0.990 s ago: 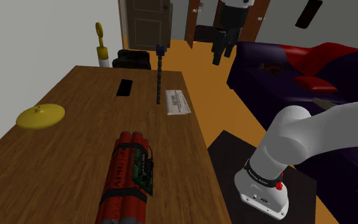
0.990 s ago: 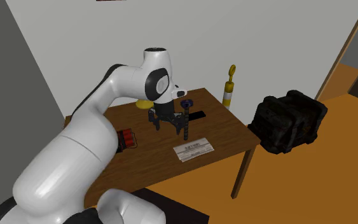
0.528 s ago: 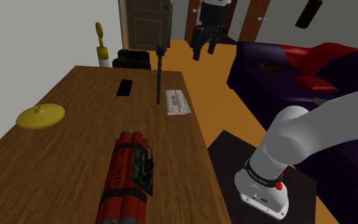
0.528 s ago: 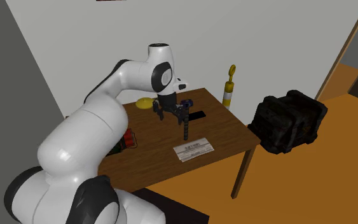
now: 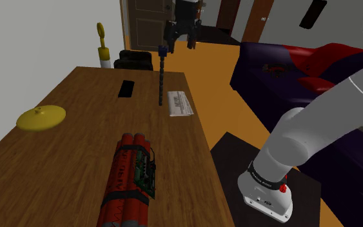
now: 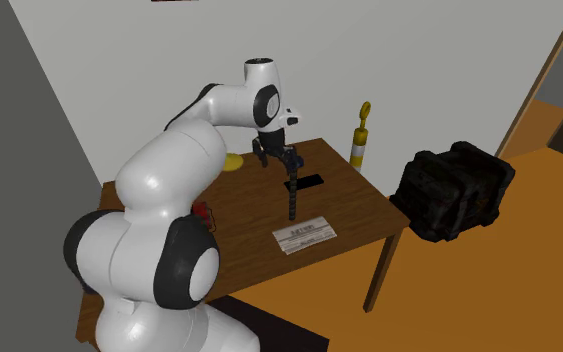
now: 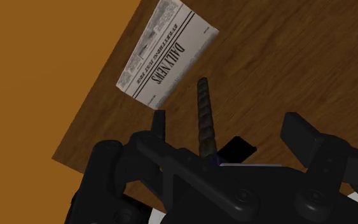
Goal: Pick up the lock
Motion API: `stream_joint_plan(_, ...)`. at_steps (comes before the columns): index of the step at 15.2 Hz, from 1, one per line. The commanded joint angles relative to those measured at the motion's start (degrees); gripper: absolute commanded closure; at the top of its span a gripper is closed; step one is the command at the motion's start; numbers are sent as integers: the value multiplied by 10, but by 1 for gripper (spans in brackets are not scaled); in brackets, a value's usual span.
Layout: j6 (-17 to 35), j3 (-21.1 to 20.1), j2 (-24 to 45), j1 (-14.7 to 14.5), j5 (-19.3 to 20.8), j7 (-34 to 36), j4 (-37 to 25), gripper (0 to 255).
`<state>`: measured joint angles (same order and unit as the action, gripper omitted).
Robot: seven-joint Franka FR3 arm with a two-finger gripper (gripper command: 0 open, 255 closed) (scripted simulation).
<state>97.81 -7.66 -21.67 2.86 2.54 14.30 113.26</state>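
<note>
The lock (image 5: 162, 76) is a thin dark ribbed shaft with a blue head, standing upright on the wooden table (image 5: 77, 161) near its far edge. It also stands out in the second exterior view (image 6: 292, 196). My black gripper (image 5: 180, 36) hangs open just above and beside the blue head, seen again in the second exterior view (image 6: 274, 158). In the wrist view the lock's shaft (image 7: 204, 118) rises between my spread fingers, nearer one fingertip (image 7: 159, 124), and neither touches it. The gripper (image 7: 230, 127) holds nothing.
A folded newspaper (image 5: 180, 103) lies beside the lock and a flat black slab (image 5: 126, 88) on its other side. A yellow disc (image 5: 40, 118) and a red dynamite bundle (image 5: 132, 177) share the table; a yellow-white bottle (image 5: 102, 50) stands beyond the table's far edge. A black bag (image 6: 454, 190) sits past its end.
The gripper has swung toward the shoulder view's left, from over the sofa side to just above the lock's head. The lock and the other things have stayed put.
</note>
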Motion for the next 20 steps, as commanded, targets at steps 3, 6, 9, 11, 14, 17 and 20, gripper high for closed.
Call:
stream_joint_plan(3,19,-12,79,9,12,46,-74,0)
stream_joint_plan(6,24,-18,123,12,21,71,-121,0)
stream_joint_plan(9,48,-17,119,11,21,72,-93,0)
stream_joint_plan(11,63,-17,116,11,21,73,-75,0)
stream_joint_plan(14,83,-17,114,11,21,75,-53,0)
stream_joint_plan(17,83,-17,114,11,21,74,-53,255)
stream_joint_plan(20,83,-16,114,12,21,74,-53,255)
